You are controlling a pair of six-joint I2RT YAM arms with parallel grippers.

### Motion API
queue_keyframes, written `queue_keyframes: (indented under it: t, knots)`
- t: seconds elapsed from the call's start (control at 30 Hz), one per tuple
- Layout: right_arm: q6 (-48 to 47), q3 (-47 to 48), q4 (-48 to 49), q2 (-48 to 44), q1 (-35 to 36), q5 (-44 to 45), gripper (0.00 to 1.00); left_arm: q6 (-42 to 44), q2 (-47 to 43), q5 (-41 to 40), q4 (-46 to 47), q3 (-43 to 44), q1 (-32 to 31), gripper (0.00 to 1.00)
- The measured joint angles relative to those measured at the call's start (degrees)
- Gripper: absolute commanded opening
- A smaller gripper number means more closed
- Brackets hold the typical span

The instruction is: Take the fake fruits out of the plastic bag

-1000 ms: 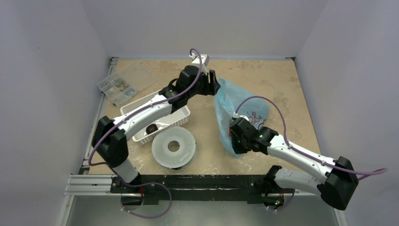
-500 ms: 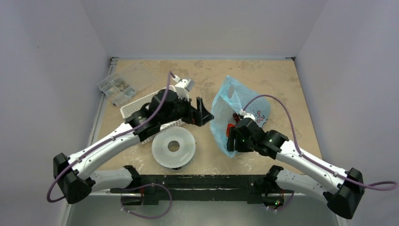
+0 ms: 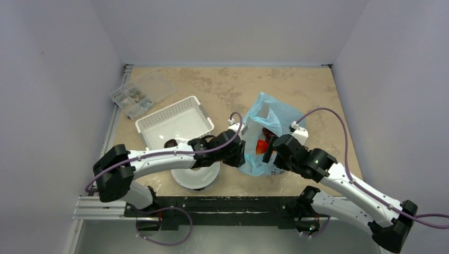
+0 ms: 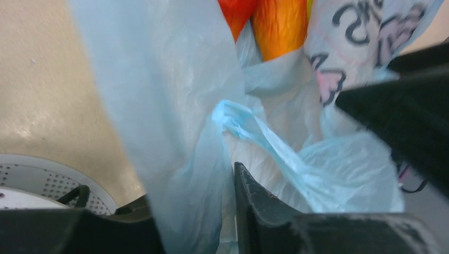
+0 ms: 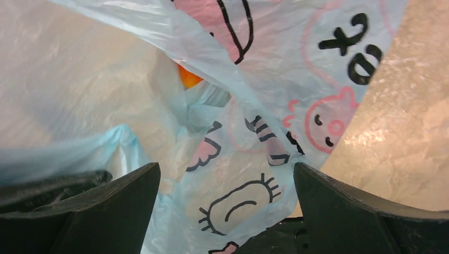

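The light-blue plastic bag [image 3: 275, 119] lies right of centre, mouth facing the arms, with an orange-red fake fruit [image 3: 261, 146] showing inside. My left gripper [image 3: 239, 153] is at the bag's near-left edge. In the left wrist view a fold of bag film [image 4: 180, 159] runs between its narrow jaws, so my left gripper [image 4: 196, 211] is shut on it, with the orange fruit [image 4: 278, 26] beyond. My right gripper [image 3: 269, 151] hangs over the bag's near side. It stands open [image 5: 225, 201] with printed film [image 5: 249, 201] loose between its fingers. A dark fruit [image 3: 170, 143] sits in the white basket.
The white slotted basket [image 3: 159, 123] stands left of the bag. A round white perforated disc [image 3: 197, 174] lies near the front, partly under my left arm. A clear compartment box [image 3: 135, 95] sits at the far left. Grey walls enclose the table.
My left arm swung from the bag's far side down to its near-left edge and closed on the film. My right gripper opened wide. The bag's mouth spread open.
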Motion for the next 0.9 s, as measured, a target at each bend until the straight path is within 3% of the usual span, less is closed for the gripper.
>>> queue_keyframes:
  t: [0.07,0.13,0.23,0.4,0.47,0.57,0.63,0.77,0.9]
  knots:
    - [3.0,0.3,-2.1,0.0,0.0,2.3,0.99,-1.1,-0.5,-1.2,1.3,-2.4,-1.9,0.21]
    - [5.1,0.3,-3.4,0.1,0.0,3.8,0.99,-2.5,-0.8,-1.7,2.3,-4.8,-3.6,0.1]
    - [7.4,-0.5,-3.6,1.1,-0.2,5.7,0.96,-3.9,-0.7,-2.9,3.2,-7.2,-4.7,0.08]
    - [8.6,-4.7,-1.1,5.2,-0.9,6.3,0.63,-4.7,-0.9,-6.0,3.4,-8.8,-5.3,0.08]
    - [8.2,-6.9,0.0,5.6,-1.0,5.0,0.44,-4.4,-1.4,-7.0,3.1,-9.3,-5.3,0.14]
    - [6.7,-8.2,1.9,4.5,-1.0,3.5,0.25,-3.4,-2.6,-7.8,2.4,-9.6,-5.3,0.45]
    - [6.0,-10.0,4.9,2.7,-1.0,2.0,0.17,-2.2,-4.0,-7.8,1.6,-9.5,-5.3,0.6]
    - [4.7,-13.6,9.0,2.8,-1.0,-0.1,0.1,0.6,-7.1,-7.0,-3.4,-5.3,-5.3,0.68]
    - [4.2,-13.9,11.1,7.3,-1.0,-1.0,0.03,3.0,-11.1,-4.3,-4.7,2.3,-5.3,0.63]
